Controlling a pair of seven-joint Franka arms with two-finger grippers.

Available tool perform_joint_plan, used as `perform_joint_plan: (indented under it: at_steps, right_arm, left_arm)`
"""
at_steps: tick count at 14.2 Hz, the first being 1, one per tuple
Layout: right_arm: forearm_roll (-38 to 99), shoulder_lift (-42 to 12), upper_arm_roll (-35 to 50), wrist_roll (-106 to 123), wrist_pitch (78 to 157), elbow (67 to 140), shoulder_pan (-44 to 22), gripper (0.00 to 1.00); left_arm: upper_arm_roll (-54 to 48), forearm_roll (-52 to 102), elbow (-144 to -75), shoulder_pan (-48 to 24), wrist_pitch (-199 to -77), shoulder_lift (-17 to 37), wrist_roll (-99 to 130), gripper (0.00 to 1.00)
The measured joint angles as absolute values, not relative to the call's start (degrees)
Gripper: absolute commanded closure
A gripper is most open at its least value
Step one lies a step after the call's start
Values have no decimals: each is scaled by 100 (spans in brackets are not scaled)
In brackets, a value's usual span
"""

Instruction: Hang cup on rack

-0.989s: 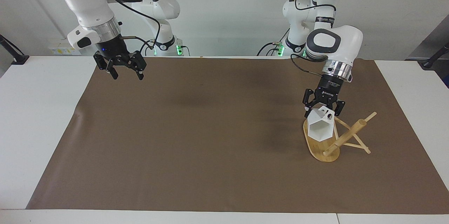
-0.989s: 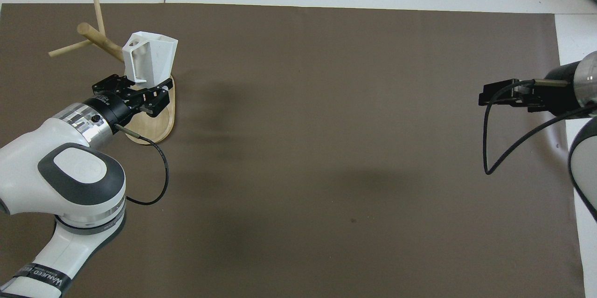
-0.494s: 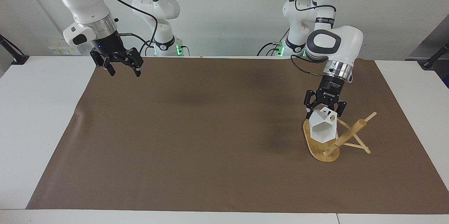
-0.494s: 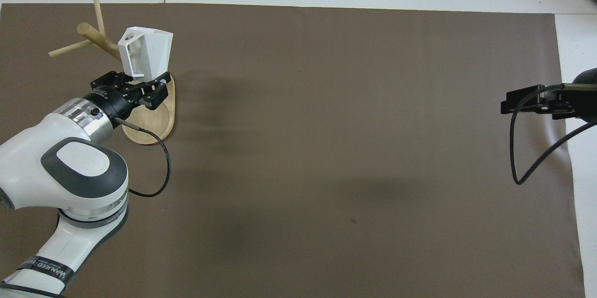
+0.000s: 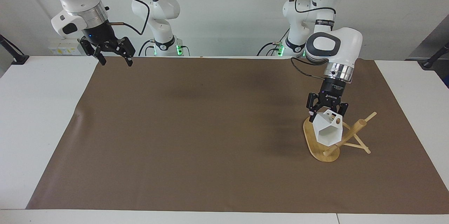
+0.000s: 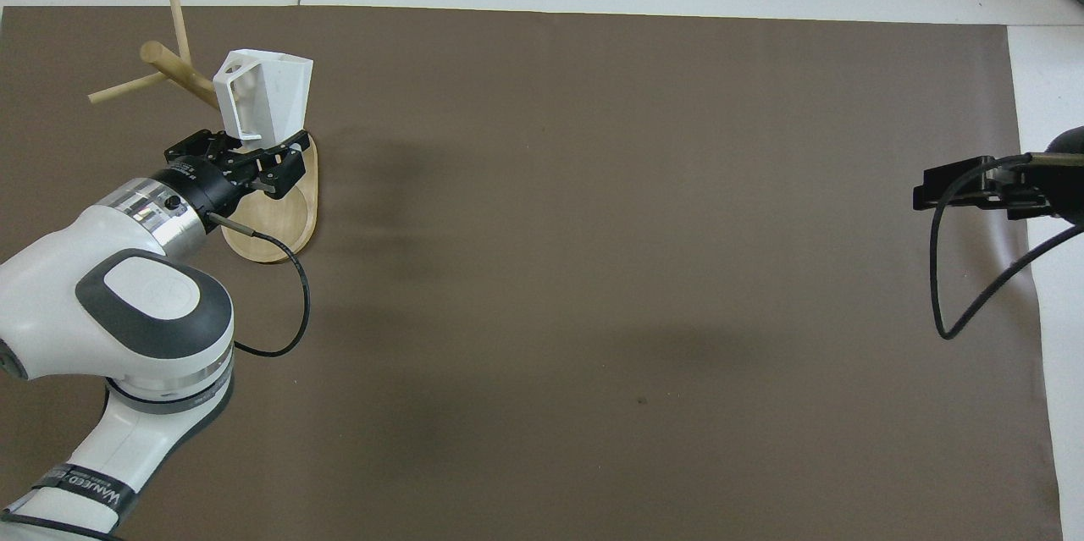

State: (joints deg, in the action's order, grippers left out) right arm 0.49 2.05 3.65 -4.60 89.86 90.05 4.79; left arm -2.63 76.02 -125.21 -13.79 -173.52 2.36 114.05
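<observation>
Cup [image 5: 328, 131] and rack [image 5: 321, 147] sit together at the left arm's end of the brown mat [image 5: 210, 129], which covers most of the white table [image 5: 35, 112]. Going across the facing view from its left edge: the right gripper [image 5: 113, 60] hangs in the air over the mat's short edge at the right arm's end, its two fingers spread wide apart and holding nothing; this arm is moving up and outward. The middle of the mat is bare brown paper.

Toward the view's right edge, the left gripper [image 5: 327, 111] points down over the rack's oval base, its fingers clamped on the cup at the blocky handle. The white faceted cup is tipped on its side, its open polygonal mouth turned away from the robots, and the round hole in its handle shows just below the fingertips. It is held off the mat, over the bamboo base and just beside the thick post. The post leans away from its base toward the mat's short edge at the left arm's end, thin pegs crossing it. Whether the cup touches a peg or the post cannot be told.
</observation>
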Motion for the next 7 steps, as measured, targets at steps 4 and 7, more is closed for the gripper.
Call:
perform_joint_plan:
  at_steps: [4, 7]
  right_arm:
    - [10, 215, 146, -227, 8936, 8945, 481, 0]
    - [10, 215, -23, -176, 8933, 8940, 481, 0]
  left_arm:
    - [-259, 7602, -12521, -1379, -17402, 270, 11502, 100]
    - [-263, 7602, -12520, -1379, -17596, 318, 11707, 100]
